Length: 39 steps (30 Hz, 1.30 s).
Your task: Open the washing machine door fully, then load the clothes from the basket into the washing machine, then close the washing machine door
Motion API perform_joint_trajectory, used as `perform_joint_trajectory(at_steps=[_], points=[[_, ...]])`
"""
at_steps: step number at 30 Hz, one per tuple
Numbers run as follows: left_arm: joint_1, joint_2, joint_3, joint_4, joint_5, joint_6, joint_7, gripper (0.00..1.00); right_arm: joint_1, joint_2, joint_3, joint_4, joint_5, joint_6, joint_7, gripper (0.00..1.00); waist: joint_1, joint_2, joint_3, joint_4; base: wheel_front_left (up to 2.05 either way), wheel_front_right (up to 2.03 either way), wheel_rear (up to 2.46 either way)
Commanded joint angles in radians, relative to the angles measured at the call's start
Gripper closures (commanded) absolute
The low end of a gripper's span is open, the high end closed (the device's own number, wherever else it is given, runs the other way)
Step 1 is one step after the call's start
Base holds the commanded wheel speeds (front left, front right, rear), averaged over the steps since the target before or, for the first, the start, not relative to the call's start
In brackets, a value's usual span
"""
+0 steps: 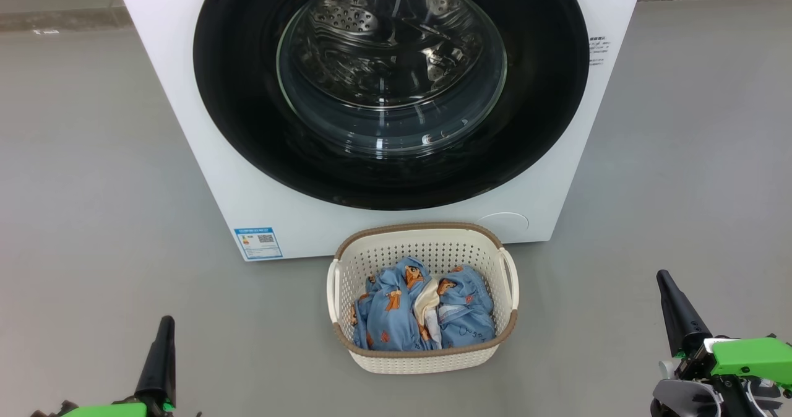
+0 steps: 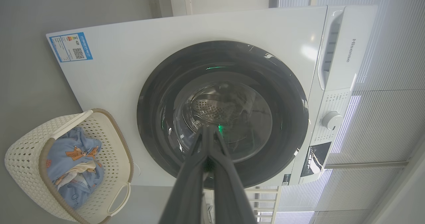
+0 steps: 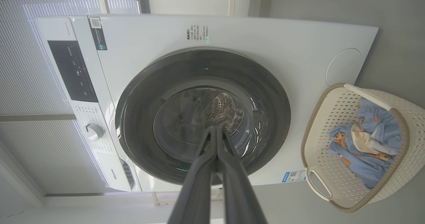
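The white washing machine (image 1: 185,95) stands ahead on the floor, its round black door (image 1: 247,126) closed flat against the front; the steel drum shows through the glass window. The cream basket (image 1: 427,361) sits on the floor just in front of the machine, holding the light blue clothes (image 1: 402,318) with some cream cloth. My left gripper (image 1: 166,324) is at the lower left, shut and empty. At the lower right my right gripper (image 1: 665,278) is also shut and empty. Both are short of the basket. In the wrist views the door (image 2: 166,117) (image 3: 139,117) lies straight ahead of each gripper (image 2: 208,127) (image 3: 216,129).
Grey floor surrounds the machine and the basket (image 2: 26,157) (image 3: 411,164) on both sides. A blue label sticker (image 1: 258,242) is at the machine's lower left corner. A control panel with a knob (image 2: 332,120) runs along the machine's top. White blinds (image 3: 40,144) lie behind it.
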Motion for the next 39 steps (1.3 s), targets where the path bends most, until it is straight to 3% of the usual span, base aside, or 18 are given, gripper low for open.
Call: perform_joint_trajectory(at_steps=[1,16,17,27,31,39], points=[[-0.043,0.009,0.033,-0.014,0.009,-0.001,0.007,1.00,-0.044,-0.009,0.018,-0.025,-0.010,0.005,0.005,1.00,0.0000,-0.0001,0.000,0.000,0.00,0.00,0.00],[-0.043,0.009,0.033,-0.014,0.010,-0.001,0.007,1.00,-0.044,-0.009,0.018,-0.025,-0.010,0.005,0.005,1.00,0.0000,-0.0001,0.000,0.000,0.00,0.00,0.00],[0.000,0.000,0.000,0.000,0.000,0.000,0.000,0.00,0.000,0.000,0.000,0.000,0.000,0.000,0.000,0.00,0.0000,-0.0001,0.000,0.000,0.00,0.00,0.00],[0.024,-0.006,-0.012,0.015,0.011,0.000,-0.020,0.00,0.026,0.012,0.011,0.026,-0.004,0.000,-0.016,0.00,0.0023,-0.0001,-0.001,0.000,0.00,0.00,0.00],[0.024,-0.001,-0.018,0.008,0.024,0.000,-0.033,0.00,0.027,0.009,0.017,0.022,-0.013,0.000,-0.029,0.00,0.0003,-0.0001,0.000,0.001,0.00,0.00,0.00],[0.022,0.010,-0.029,-0.007,0.072,0.000,-0.057,0.00,0.019,-0.004,0.037,0.018,-0.060,0.001,-0.055,0.00,0.0001,-0.0001,0.003,0.002,0.00,0.00,0.00]])
